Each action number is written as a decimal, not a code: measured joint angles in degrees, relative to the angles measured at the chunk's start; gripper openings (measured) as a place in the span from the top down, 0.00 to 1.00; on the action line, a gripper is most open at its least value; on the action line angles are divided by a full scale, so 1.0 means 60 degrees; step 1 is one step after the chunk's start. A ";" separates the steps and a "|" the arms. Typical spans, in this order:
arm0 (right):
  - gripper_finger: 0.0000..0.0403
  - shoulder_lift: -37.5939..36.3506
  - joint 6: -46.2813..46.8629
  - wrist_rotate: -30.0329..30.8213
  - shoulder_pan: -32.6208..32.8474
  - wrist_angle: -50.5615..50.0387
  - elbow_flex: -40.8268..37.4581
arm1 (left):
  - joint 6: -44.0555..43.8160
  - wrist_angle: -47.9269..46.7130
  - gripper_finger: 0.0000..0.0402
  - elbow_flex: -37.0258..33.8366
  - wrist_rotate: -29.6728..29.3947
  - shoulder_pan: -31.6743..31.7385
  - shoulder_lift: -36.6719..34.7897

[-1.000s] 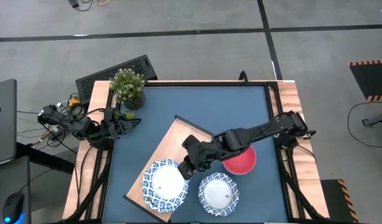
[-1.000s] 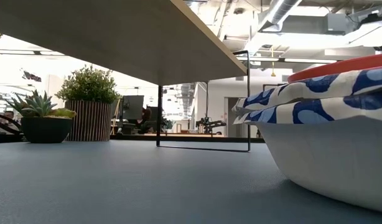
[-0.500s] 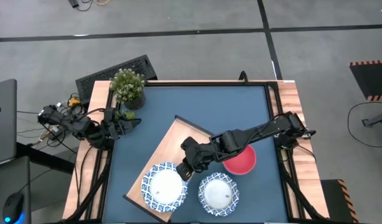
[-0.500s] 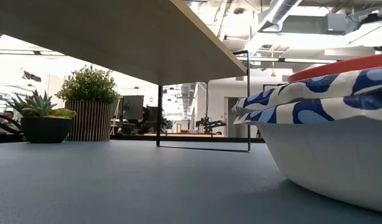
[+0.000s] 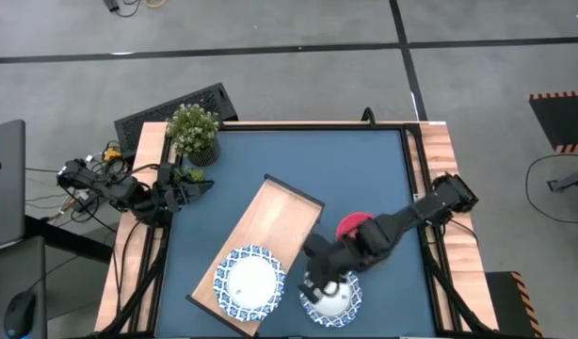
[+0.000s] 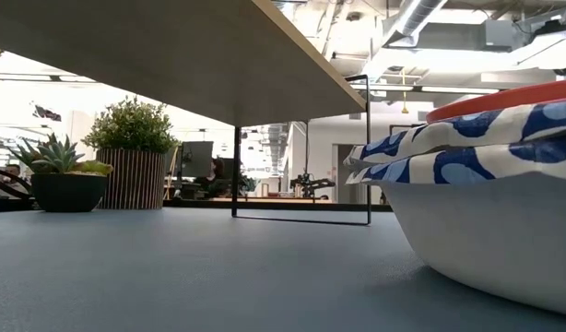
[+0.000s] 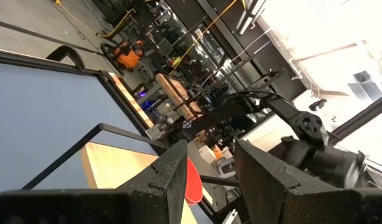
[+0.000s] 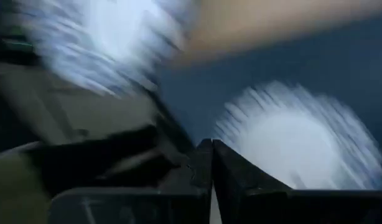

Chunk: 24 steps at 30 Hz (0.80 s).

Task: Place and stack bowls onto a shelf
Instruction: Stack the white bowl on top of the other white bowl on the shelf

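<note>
**One bowl is up on the shelf, and the next bowl is waiting**

The blue-and-white bowl on the table (image 5: 331, 297) sits right under the right gripper (image 5: 317, 280); the gripper hangs over the bowl's rim on the side nearest the shelf; its two fingers are pressed together and hold nothing; the other blue-and-white bowl (image 5: 250, 280) is off to the gripper's side, already resting on the near end of the shelf (image 5: 270, 215); the red bowl (image 5: 351, 227) is behind the gripper, partly hidden under the arm, down on the blue table (image 5: 298, 160); the left gripper (image 7: 206, 171) waits far away by the table's edge near the two potted plants (image 5: 193, 129), and its fingers are apart and hold nothing

I think the step now is to pick up the bowl below; to do it well the fingers should open first, then go down so one finger is inside the rim and one outside; squeeze softly, since the bowl looks smooth and could slip; lift it straight up and clear of the shelf's edge before going sideways; set it down flat, right in the middle of the bowl on the shelf, so the stack does not lean
</note>
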 joint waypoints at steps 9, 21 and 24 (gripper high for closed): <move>0.70 0.0118 0.5610 0.0098 0.1838 -0.3545 -0.0551 | 0.0173 -0.0023 0.70 0.0000 0.0002 0.0000 0.0000; 0.45 0.0127 0.7085 0.0030 0.2005 -0.0932 -0.2991 | 0.0169 -0.0035 0.70 0.0000 -0.0001 0.0001 0.0000; 0.46 0.0127 0.7051 0.0017 0.1899 -0.0506 -0.3466 | 0.0166 -0.0033 0.70 0.0000 -0.0002 0.0000 0.0000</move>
